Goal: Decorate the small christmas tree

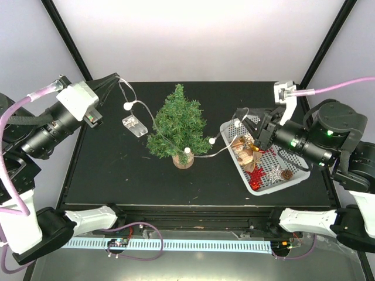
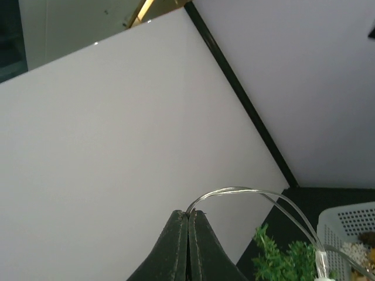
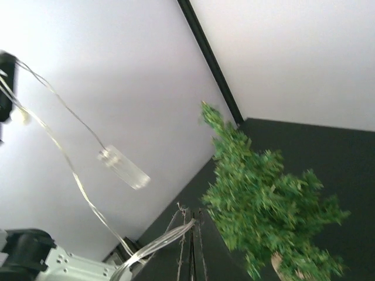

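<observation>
Setup is a matte black table (image 1: 105,175) inside a white-walled booth, plain pale walls (image 1: 199,35) with black frame poles (image 1: 70,41) running up the corners.

Left arm is hiked up and reaching in from the 9 o'clock side. The left gripper (image 1: 117,79) is off the surface near the table's far left corner, fingers pressed together and pinching the clear wire of a light string (image 1: 146,108). Right arm comes in high from 3 o'clock. The right gripper (image 1: 258,140) hangs over the white mesh basket (image 1: 293,175), also squeezed tight, on a bunch of the same wire's strands.

The small christmas tree (image 1: 177,124) stands upright mid-table on its wooden stump (image 1: 183,161). From the tree, the left gripper sits at about 10 o'clock, well apart; the right gripper is at 3 o'clock, near but not touching. The wire hangs in the air between them, white bulbs dotted along it. A clear battery case (image 1: 133,125) dangles from the string at the tree's 9 o'clock.
</observation>
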`<state>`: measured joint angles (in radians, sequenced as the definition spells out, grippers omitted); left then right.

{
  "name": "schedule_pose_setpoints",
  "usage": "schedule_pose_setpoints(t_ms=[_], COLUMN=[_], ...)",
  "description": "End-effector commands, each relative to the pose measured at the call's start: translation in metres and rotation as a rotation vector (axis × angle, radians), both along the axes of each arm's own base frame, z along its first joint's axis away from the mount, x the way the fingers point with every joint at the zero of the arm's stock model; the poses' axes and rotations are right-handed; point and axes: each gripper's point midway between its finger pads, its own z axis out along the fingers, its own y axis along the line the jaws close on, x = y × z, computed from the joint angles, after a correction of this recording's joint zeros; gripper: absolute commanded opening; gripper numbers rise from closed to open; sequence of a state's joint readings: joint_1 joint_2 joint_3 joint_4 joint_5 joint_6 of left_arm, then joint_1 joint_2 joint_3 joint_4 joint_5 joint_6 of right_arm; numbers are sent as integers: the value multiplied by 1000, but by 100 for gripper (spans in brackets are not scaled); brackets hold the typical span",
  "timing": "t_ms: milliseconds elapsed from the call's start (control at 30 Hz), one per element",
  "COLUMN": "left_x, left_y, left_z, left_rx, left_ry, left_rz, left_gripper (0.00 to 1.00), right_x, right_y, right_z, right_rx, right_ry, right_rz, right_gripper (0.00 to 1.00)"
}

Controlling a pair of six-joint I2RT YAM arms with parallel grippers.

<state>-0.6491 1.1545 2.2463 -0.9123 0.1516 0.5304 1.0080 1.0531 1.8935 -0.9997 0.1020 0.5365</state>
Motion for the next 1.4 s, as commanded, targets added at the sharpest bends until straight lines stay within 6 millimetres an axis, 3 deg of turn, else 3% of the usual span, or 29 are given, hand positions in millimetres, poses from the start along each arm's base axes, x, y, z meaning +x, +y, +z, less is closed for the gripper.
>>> schedule_pose_setpoints(t_ms=[0, 267, 467, 633, 867, 1200, 1367], left_x=[12, 39, 64, 80, 94, 113, 125], left_y=[7, 12, 28, 41, 43, 55, 63], left_z=[-21, -60, -74, -86, -102, -78, -56], left_rx=[43, 102, 92, 56, 32, -110, -161], left_ry=[45, 130, 206, 313, 415, 462, 444], left_rz=[72, 153, 211, 201, 149, 23, -28], left_gripper=[2, 2, 2, 1, 2, 1, 2], right_x=[-1, 15, 30, 47, 71, 94, 111], right_y=[6, -3, -8, -6, -13, -24, -45], right_z=[37, 78, 109, 116, 123, 152, 153], right_rx=[65, 159, 178, 193, 275, 454, 499], right_ry=[-83, -138, -183, -182, -167, -193, -186], right_rz=[26, -80, -162, -213, -234, -159, -188], right_gripper=[1, 1, 1, 1, 1, 1, 1])
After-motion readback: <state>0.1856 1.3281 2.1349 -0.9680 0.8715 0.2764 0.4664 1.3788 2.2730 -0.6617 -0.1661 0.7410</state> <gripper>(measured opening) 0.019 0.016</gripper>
